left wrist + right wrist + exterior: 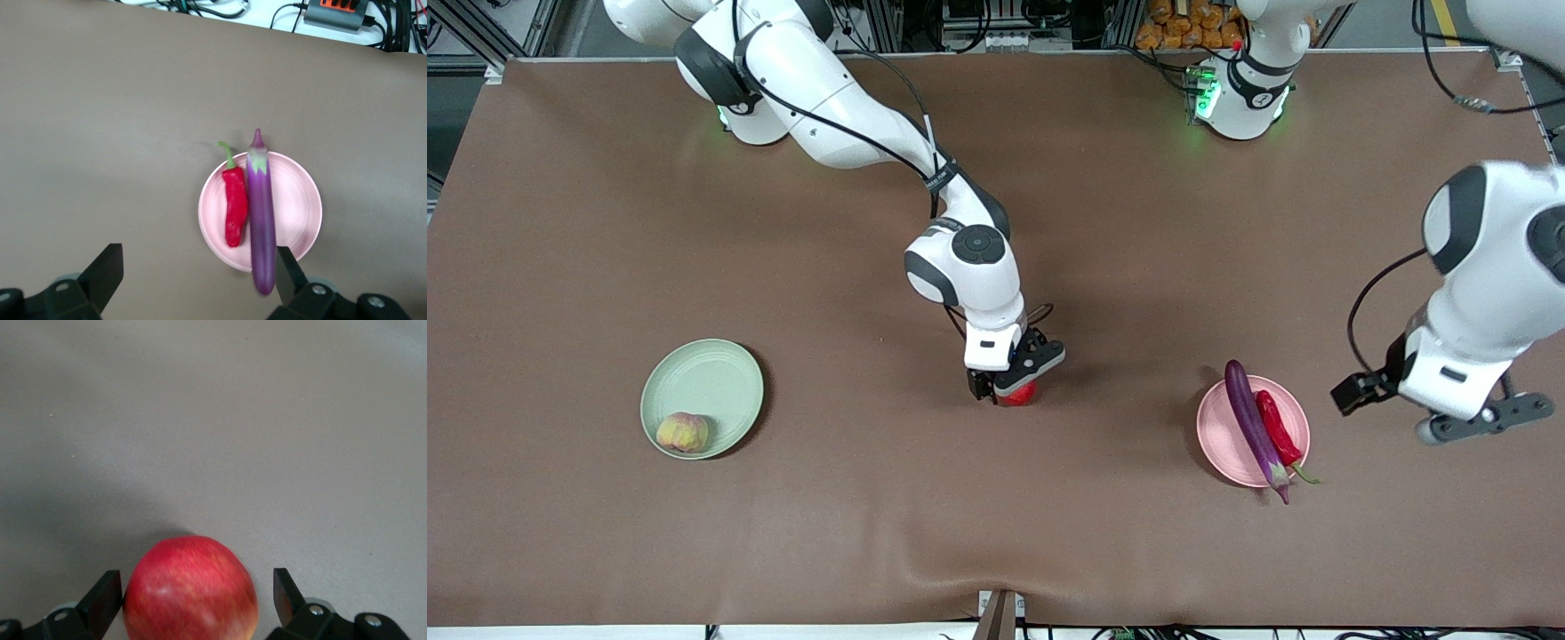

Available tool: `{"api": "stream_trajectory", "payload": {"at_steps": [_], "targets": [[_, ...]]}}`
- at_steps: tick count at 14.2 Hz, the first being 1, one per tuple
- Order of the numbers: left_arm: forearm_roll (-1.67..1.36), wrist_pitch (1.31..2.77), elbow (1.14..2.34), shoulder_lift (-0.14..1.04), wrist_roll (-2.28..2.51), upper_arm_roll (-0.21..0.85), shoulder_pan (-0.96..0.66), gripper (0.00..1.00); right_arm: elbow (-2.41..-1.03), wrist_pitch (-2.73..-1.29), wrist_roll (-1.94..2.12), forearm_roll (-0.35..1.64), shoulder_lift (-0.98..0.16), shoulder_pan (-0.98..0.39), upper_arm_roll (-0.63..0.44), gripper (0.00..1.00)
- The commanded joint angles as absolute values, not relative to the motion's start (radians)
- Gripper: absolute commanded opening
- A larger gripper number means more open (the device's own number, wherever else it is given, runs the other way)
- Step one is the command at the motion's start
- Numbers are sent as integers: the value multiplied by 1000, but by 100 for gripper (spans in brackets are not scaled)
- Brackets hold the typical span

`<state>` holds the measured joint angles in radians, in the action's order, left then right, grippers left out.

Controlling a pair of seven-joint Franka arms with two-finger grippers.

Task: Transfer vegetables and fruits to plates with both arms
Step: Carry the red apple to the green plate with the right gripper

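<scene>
So the right end effector (1016,384) is down at mid-desk, fingers spread wide around the apple (1017,394), no squeeze. The left end effector (193,280) hangs wide apart, holding nothing, above the pink plate (1294,418) carrying eggplant (1252,425) and chili pepper (1278,428). The peach (682,432) sits on the green plate (711,378).

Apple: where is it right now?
The apple sits on the table mid-way between the green plate and pink plate, between the open fingers of the right gripper.

Even overhead light, soft shadows; wrist views slightly blurred.
</scene>
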<state>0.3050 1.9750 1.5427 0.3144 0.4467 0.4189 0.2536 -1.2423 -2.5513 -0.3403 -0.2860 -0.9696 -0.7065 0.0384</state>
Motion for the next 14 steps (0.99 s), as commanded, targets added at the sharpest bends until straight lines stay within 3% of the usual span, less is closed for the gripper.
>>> {"api": "stream_trajectory", "payload": {"at_steps": [1,2,3,4,6,9,14], "targets": [[232,1849,1519,221,414,422,258,100,-1223,-2549,-342,-319,-986,-710,31,100],[200,1810,1490,213,413,422,256,100,-1224,-2549,-341,-319,-988,-709,31,97],[187,1781,1462,210,405,423,258,100,-1224,-2551,-339,-318,-988,-701,32,56],[173,1755,1445,204,367,422,259,100,-1224,-2551,-341,-318,-988,-701,32,34],[91,1752,1443,160,290,367,242,100,-1224,-2549,-342,-314,-982,-701,32,31],[61,1591,1453,85,252,116,22,100,-1239,-2533,-345,-287,-930,-674,37,29],[26,1557,1615,-78,235,66,-23,100,-1266,-2265,-341,-235,-749,-470,40,28]]}}
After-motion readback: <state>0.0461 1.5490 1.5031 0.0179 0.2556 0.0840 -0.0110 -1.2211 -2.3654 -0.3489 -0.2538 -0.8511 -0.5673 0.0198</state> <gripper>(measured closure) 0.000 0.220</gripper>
